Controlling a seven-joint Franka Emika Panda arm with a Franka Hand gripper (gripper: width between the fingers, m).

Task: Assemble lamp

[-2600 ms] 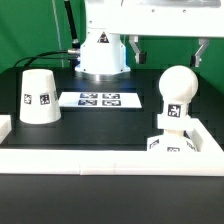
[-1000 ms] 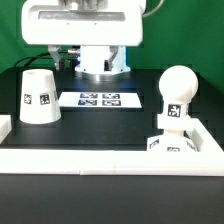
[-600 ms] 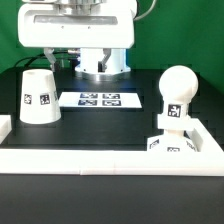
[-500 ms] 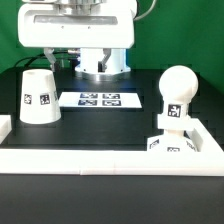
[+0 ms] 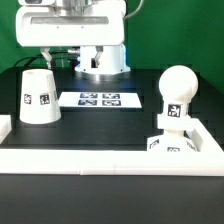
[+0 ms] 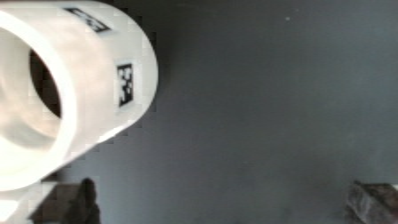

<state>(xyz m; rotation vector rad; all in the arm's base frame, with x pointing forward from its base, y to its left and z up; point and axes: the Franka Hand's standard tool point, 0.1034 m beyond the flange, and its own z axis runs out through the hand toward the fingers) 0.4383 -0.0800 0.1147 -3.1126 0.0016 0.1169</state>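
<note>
Shade [image 5: 40, 96] stood near the exterior view's left edge, black table [image 5: 105, 125] bare beside it; my gripper [image 6: 222, 200] hung with fingers [image 6: 68, 200] apart above it.

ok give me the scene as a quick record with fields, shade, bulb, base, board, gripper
shade: shade stands wide end down on the exterior view's left, two tags facing the camera; also fills one side of the wrist view
bulb: bulb sits upright on the base, exterior view's right
base: base rests against the white frame
board: marker board lies flat between shade and base
gripper: fingertips only just in wrist view, spread apart, holding nothing
</note>
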